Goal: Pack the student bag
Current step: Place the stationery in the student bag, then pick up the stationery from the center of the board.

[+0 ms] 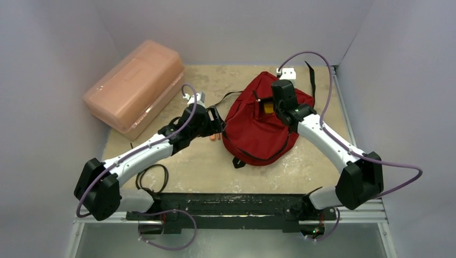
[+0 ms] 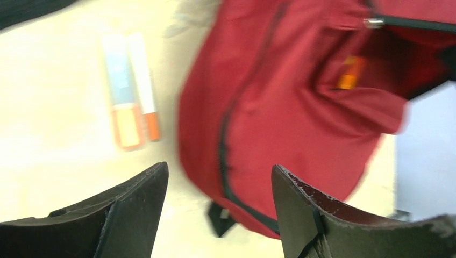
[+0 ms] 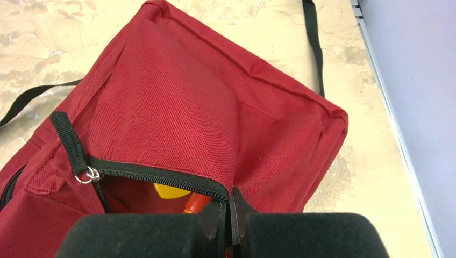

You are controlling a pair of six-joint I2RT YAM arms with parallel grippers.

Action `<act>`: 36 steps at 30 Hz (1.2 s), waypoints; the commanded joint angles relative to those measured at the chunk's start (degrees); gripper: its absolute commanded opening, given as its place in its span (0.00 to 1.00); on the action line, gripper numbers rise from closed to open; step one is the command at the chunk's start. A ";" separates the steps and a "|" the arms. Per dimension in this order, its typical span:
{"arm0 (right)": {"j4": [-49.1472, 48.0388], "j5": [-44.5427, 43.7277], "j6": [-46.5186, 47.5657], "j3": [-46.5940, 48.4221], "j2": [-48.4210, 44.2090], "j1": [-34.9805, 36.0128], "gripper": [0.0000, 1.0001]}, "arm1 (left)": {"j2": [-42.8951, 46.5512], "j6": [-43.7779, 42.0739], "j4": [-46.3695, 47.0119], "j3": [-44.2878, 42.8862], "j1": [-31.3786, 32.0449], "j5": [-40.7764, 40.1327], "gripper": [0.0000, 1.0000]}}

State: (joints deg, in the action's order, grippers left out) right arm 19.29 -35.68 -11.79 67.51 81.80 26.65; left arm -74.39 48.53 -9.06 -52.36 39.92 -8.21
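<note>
The student bag (image 1: pixel 258 129) is a dark red backpack lying in the middle of the table, its top zip pulled open. My right gripper (image 3: pixel 230 200) is shut on the fabric edge of the student bag (image 3: pixel 177 102) at the end of the zip, holding the mouth up. Inside show a yellow item (image 3: pixel 169 191) and an orange cap (image 3: pixel 197 202). My left gripper (image 2: pixel 218 171) hangs open and empty over the bag's left edge (image 2: pixel 279 107). A wider blue-grey item with an orange-edged end and a thin white one with an orange end (image 2: pixel 132 91) lie side by side on the table just left of the bag.
A pink translucent plastic box (image 1: pixel 137 83) stands at the back left against the wall. Black straps (image 1: pixel 311 72) trail from the bag toward the back. A black cable loop (image 1: pixel 153 177) lies near the left arm's base. Walls close in on both sides.
</note>
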 commanded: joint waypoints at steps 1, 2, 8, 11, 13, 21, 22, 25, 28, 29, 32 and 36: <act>-3.96 3.19 -2.08 -1.30 -3.62 -0.11 0.00 | -3.60 -4.25 -4.00 1.87 -5.11 -0.91 0.70; -3.96 4.85 -2.17 -1.36 -3.52 -0.09 0.00 | -5.40 -4.89 -3.83 1.21 -6.42 0.20 0.69; -6.24 7.06 -1.94 -2.75 -3.36 -0.06 0.00 | -19.55 -7.22 -5.98 -7.85 -9.49 2.84 0.67; -6.44 7.67 -1.68 -2.39 -3.18 -0.16 0.00 | -24.92 -7.20 -6.63 -11.75 -9.58 2.48 0.62; -6.79 8.17 -1.50 -2.58 -3.50 -0.14 0.00 | -27.11 -7.60 -6.04 -13.35 -9.67 2.43 0.54; -8.40 9.65 -1.29 -3.23 -3.64 -0.12 0.00 | -30.55 -8.51 -7.64 -14.78 -9.67 -1.32 0.45; -8.36 9.62 -1.30 -3.16 -3.46 -0.17 0.00 | -30.67 -8.55 -7.75 -14.41 -9.61 -1.49 0.44; -8.88 10.49 -1.48 -3.26 -3.24 -0.12 0.00 | -31.51 -8.95 -8.30 -13.99 -9.62 -1.89 0.38; -8.56 11.10 -1.31 -2.92 -3.05 -0.19 0.00 | -31.69 -8.69 -8.56 -12.67 -9.60 -2.48 0.32; -8.54 10.73 -1.37 -2.91 -3.05 -0.14 0.00 | -31.65 -8.62 -8.52 -12.32 -9.64 -2.56 0.31; -8.74 11.52 -1.33 -2.96 -3.22 -0.11 0.00 | -31.74 -9.68 -8.48 -12.04 -9.66 -2.61 0.29; -8.54 11.00 -1.13 -2.96 -3.39 -0.19 0.00 | -31.37 -10.78 -10.44 -12.74 -9.64 -2.44 0.20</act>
State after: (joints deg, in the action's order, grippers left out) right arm 14.59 -25.32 -12.62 63.64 80.49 26.57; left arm -105.78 40.38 -17.28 -65.12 30.39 -9.45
